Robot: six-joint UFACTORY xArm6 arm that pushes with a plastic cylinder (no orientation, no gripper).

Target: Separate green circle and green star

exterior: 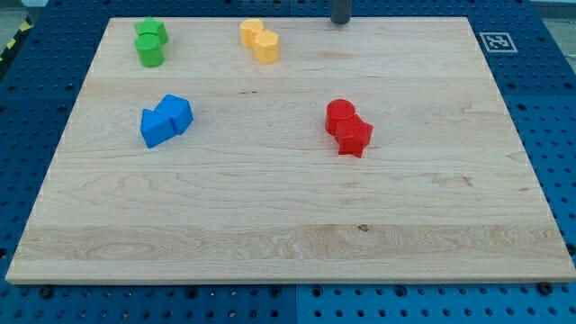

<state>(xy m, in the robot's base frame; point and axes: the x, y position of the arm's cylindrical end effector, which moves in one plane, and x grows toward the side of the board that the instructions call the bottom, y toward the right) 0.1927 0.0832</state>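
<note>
The green circle (149, 52) and the green star (151, 31) sit touching each other near the board's top left corner, the star just above the circle in the view. My tip (341, 22) is at the view's top edge, right of centre, far to the right of both green blocks and touching none.
Two yellow blocks (259, 40) sit touching between the green pair and my tip. Two blue blocks (166, 120) lie touching below the green pair. A red circle (340, 115) and a red star (355, 138) touch at centre right. The wooden board (288, 225) lies on a blue pegboard.
</note>
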